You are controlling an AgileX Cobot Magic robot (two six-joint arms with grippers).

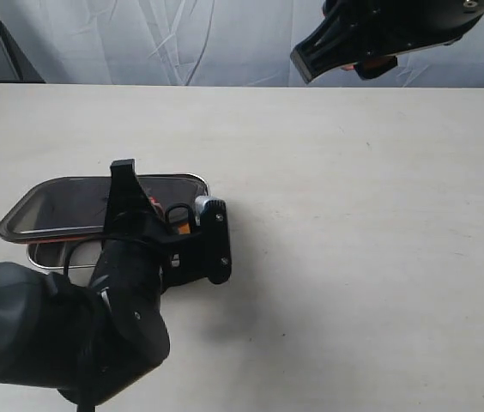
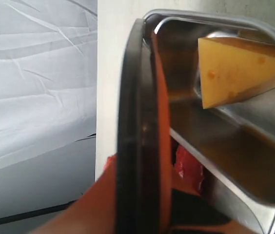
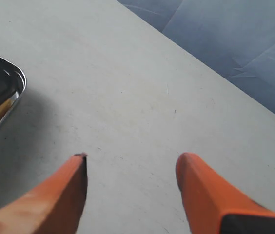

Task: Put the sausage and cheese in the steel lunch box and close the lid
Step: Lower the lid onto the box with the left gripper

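Observation:
The steel lunch box (image 1: 49,255) lies at the left of the table. In the left wrist view the cheese (image 2: 235,68), a yellow wedge, rests in one compartment of the box (image 2: 254,161). The red sausage (image 2: 188,165) shows in the other, partly hidden behind the divider. The dark lid (image 1: 62,206) hangs over the box with a gap under it. My left gripper (image 2: 137,204) is shut on the lid's right end, seen edge-on (image 2: 135,122) with its orange seal. My right gripper (image 3: 130,163) is open and empty, raised at the far right (image 1: 371,64).
Bare light table (image 1: 362,240) stretches to the right of the box and under the right gripper. A grey cloth backdrop (image 1: 139,43) runs behind the table's far edge. One corner of the box (image 3: 18,80) shows in the right wrist view.

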